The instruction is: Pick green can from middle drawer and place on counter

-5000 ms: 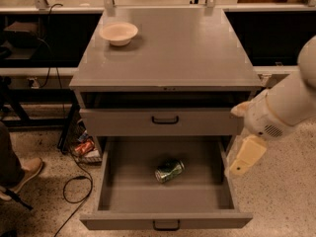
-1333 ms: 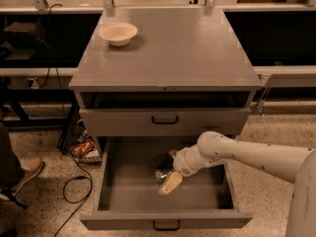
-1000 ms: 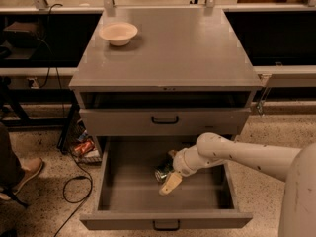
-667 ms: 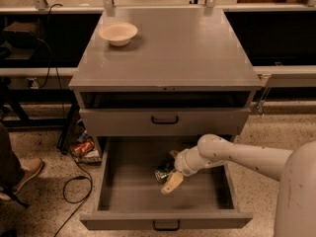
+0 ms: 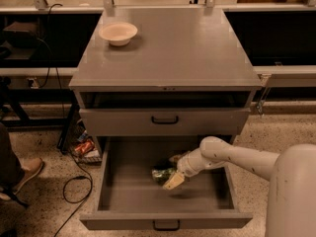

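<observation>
Speckled terrazzo floor surrounds a grey cabinet whose counter (image 5: 187, 48) carries a cream bowl (image 5: 118, 33) at its back left corner. Below, the middle drawer (image 5: 131, 194) stands pulled out; the green can (image 5: 160, 174) lies on its side inside, with the gripper (image 5: 175, 170) reaching in from the right, jaws apart astride the can's end.

in the middle drawer (image 5: 129, 194) the gripper (image 5: 174, 175) covers the right end of the can (image 5: 161, 174), whose print is too small to read. right of the drawer the arm (image 5: 239, 159) runs off the edge; left of it a person (image 5: 11, 168) is cut off.
</observation>
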{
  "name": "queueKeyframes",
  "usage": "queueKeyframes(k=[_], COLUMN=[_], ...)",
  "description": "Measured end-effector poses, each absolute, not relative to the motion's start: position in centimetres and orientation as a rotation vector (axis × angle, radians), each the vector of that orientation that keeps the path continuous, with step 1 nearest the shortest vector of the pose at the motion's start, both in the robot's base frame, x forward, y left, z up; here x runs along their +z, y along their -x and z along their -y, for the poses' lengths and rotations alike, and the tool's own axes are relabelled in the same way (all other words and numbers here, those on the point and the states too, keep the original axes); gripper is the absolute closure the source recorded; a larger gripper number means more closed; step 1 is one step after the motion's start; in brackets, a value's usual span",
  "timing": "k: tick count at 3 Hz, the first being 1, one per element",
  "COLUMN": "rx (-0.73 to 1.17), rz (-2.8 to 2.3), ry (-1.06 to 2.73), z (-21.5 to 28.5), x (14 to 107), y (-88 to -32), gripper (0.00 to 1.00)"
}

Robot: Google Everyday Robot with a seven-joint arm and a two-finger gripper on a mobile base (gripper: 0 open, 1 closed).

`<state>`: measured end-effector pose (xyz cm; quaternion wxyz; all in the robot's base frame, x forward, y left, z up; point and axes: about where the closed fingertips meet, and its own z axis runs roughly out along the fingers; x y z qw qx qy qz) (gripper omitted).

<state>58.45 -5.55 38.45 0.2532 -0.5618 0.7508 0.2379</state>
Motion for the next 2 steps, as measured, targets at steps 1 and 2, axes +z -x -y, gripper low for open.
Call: queueKeyframes(k=[1,2], rx=[0.672,0.688], rz=[-2.049,-2.050], ry=[1.500,1.476], z=[5.98,6.17], x=[37.73,37.68], y=[-58.55,-58.50], gripper=[0.44,0.67])
